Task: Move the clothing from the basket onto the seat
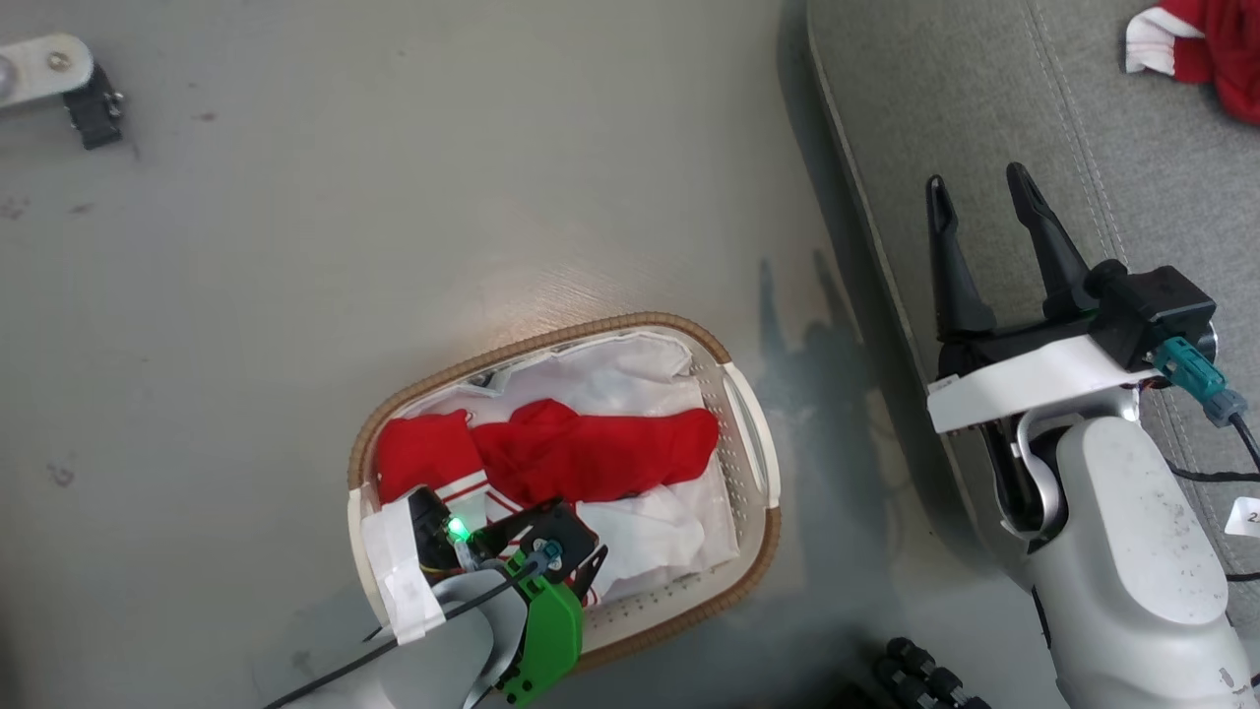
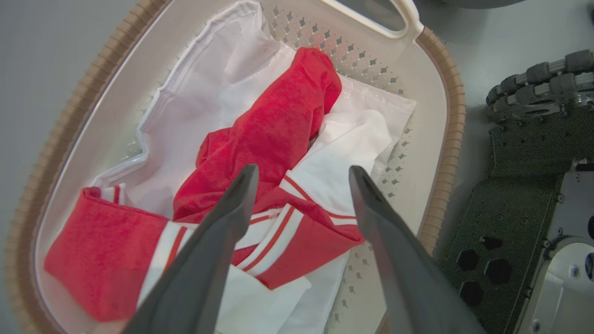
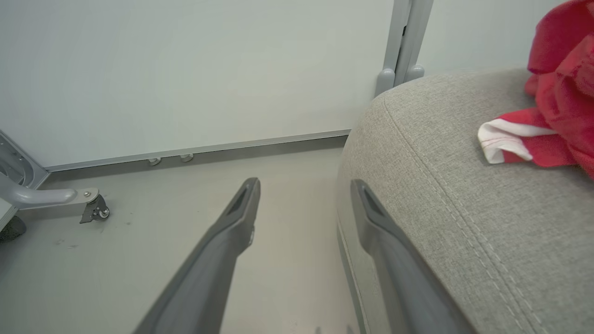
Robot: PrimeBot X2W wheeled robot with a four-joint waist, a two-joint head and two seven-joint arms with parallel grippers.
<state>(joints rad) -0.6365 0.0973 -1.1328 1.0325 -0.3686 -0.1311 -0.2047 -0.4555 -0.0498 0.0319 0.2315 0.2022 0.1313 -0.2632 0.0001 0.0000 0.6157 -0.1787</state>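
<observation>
**Clothing (image 2: 274,130) directly beneath left gripper (image 2: 302,170)**

Left gripper hangs over the basket (image 2: 452,120), fingers spread wide, nothing between them. In the left wrist view the red bundle's long axis runs diagonally, lower left to upper right. Its white-striped hem passes under the gap between the fingertips. White liner (image 2: 209,93) surrounds it.

Right gripper (image 1: 976,177), right of the head view, is likewise spread and empty. It sits over the edge of the grey seat (image 1: 984,98), well apart from the basket. One red garment (image 1: 1211,49) lies on the seat, upper right.

Judgement: left arm is nearer, and a straight descent should catch the hem.
</observation>
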